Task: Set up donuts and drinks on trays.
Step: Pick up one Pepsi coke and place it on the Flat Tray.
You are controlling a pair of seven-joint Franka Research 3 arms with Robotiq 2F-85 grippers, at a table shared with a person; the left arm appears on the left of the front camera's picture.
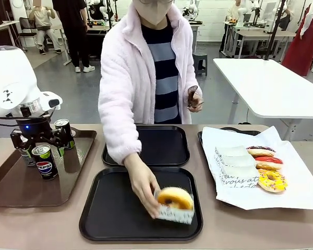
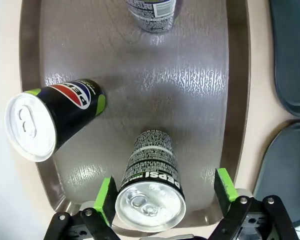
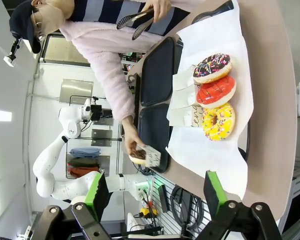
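Brown tray (image 1: 5, 194): shiny, at the left end of the table, with three drinks standing on it
Drinks: three black cans with silver tops; in the left wrist view one can (image 2: 150, 197) stands right between the green pads, a second can (image 2: 50, 120) stands near it, and a third can (image 2: 151, 10) stands further up the brown tray
Left gripper (image 2: 165, 192): over the brown tray, fingers wide open, one pad on each side of the first can, with a gap on one side; it has hold of nothing
Far black tray (image 1: 161, 146): in the middle of the table, close to the person
Near black tray (image 1: 115, 208): just in front of the far black tray
Reaching hand (image 1: 143, 187): the person's hand, down on the near black tray, touching the sleeve donut
Sleeve donut (image 1: 175, 198): golden brown, in a white paper sleeve, on the right side of the near black tray
Other hand (image 1: 197, 104): held up by the person's body, holding tongs (image 3: 135, 20)
White paper (image 1: 297, 192): spread over a tray at the right end of the table
Plain sleeves (image 1: 235, 164): white, lying on the white paper just left of the donuts
Donuts on the paper: chocolate donut (image 1: 261, 151) at the back, red donut (image 1: 268, 162) in the middle, yellow donut (image 1: 272, 180) at the front, in a row and touching
Right gripper (image 3: 156, 195): fingers wide open, nothing between the green pads
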